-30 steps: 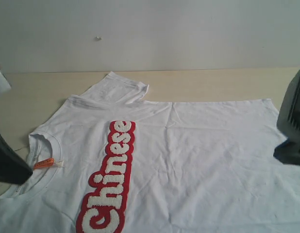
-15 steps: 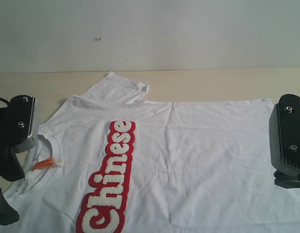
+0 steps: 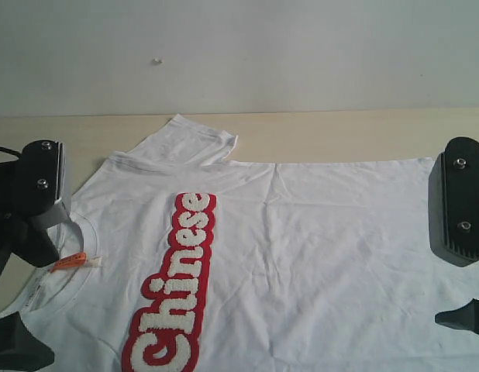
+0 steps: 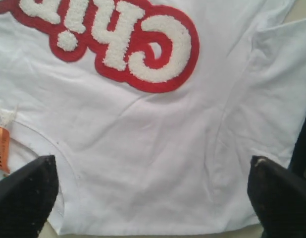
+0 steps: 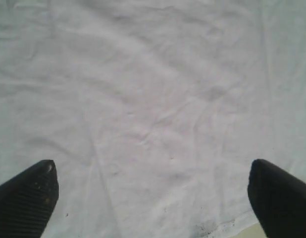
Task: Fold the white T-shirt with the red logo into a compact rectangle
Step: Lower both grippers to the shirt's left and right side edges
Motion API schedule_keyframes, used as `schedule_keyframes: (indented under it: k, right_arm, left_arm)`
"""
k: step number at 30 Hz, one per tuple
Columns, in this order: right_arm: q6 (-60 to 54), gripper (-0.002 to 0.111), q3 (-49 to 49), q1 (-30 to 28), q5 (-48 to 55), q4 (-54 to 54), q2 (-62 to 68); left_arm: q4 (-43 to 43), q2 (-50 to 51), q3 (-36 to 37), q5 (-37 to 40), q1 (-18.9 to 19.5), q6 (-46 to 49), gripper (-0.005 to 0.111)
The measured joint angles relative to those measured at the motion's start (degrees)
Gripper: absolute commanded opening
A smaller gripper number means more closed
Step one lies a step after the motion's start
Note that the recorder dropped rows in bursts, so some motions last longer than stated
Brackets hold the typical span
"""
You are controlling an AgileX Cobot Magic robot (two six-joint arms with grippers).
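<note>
The white short-sleeved cotton T-shirt (image 3: 317, 256) lies spread flat, chest up, on the pale beige table (image 3: 340, 132). It fills the lower 2 thirds of the exterior frame, with its ribbed crew neck (image 3: 83, 226) at the left edge and its hem at the right.

Expect it to be light, limp and easily dragged, so a pinch in mid-panel will likely lift only a tent of cloth. You would do better to take it at doubled edges, the shoulder and sleeve seam beside the neck and the stitched hem opposite. The long fuzzy red-and-white logo patch (image 3: 174, 287) looks thicker and stiffer than the jersey and will probably resist a crease across it.

Your left gripper (image 4: 153, 196) hangs over the shoulder area with its jaws spread wide and nothing in them. The right gripper (image 5: 153, 191) is likewise spread wide over plain cloth near the hem.

The patch reads "Chinese", and the left wrist view shows only "Chi", inverted. The small orange neck tag (image 3: 70, 260) carries print too fine to read. No other brand shows.
</note>
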Motion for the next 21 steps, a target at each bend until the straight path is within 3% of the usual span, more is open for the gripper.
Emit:
schedule_keyframes:
  k: [7,13,16,21]
  right_arm:
    - [-0.80,0.105,0.00,0.00,-3.18,0.00,0.00]
    - [-3.60,0.105,0.00,0.00,-3.18,-0.32,0.37]
    - [-4.03,0.105,0.00,0.00,-3.18,-2.48,1.90]
    - [-4.08,0.105,0.00,0.00,-5.16,-10.59,9.74]
  left_arm:
    - [-1.86,0.12,0.00,-2.90,0.00,0.22,0.105]
    - [2.64,3.32,0.00,-4.87,0.00,8.38,0.105]
    - [5.88,6.69,-0.98,-4.96,1.54,12.38,0.105]
    - [7.96,18.31,-11.74,-3.32,7.87,21.17,0.105]
